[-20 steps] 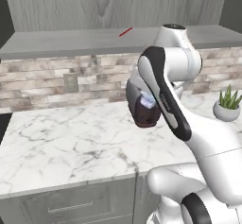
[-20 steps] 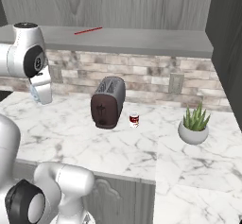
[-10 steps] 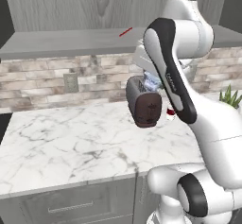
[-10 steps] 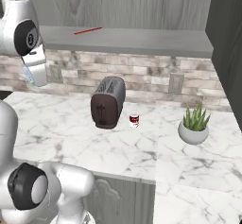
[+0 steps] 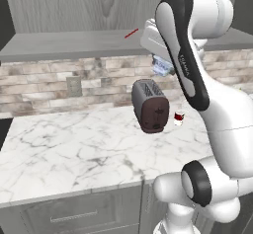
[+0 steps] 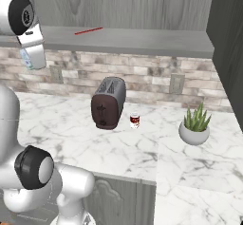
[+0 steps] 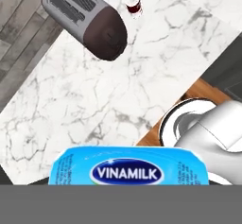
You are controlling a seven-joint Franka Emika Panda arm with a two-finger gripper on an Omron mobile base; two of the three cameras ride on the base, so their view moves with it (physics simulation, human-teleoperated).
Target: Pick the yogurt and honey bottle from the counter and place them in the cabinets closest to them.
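Note:
My gripper (image 5: 160, 66) is shut on the yogurt (image 7: 128, 168), a pale blue and white cup whose lid reads VINAMILK. The cup hides the fingertips in the hand view. The held yogurt (image 5: 162, 70) hangs high over the white marble counter (image 5: 74, 149), just under the front edge of the grey shelf base of the wood-grain cabinets (image 5: 64, 43). From the right base view the yogurt (image 6: 27, 60) sits at the far left, below the shelf (image 6: 142, 39). The honey bottle is in view.
A dark toaster (image 5: 150, 107) stands on the counter below the gripper, with the small red-and-white honey bottle to its right. A potted plant (image 6: 194, 124) stands further right. A thin red stick (image 5: 131, 33) lies on the shelf. Brick backsplash carries an outlet (image 5: 74, 86).
The arm has risen, lifting the yogurt from toaster height up to just below the shelf edge. The toaster and honey bottle have stayed put.

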